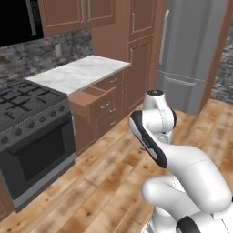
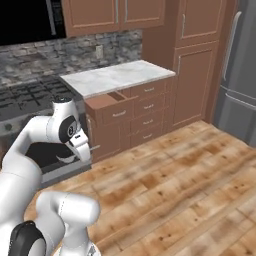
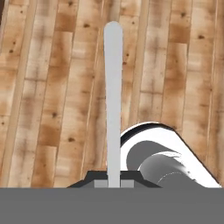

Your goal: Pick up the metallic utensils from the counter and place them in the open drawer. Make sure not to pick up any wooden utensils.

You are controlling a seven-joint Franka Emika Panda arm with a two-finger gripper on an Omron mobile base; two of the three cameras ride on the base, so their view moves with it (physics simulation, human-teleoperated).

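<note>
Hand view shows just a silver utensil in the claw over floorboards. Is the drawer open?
Observer: Yes, the top drawer under the counter stands pulled out.
Operator: What sits beside it?
Observer: A black stove, on the drawer's left in both base views.
Operator: Is the claw near the drawer?
Observer: No, the claw with the utensil hangs low by the arm, well short of the drawer.
</note>
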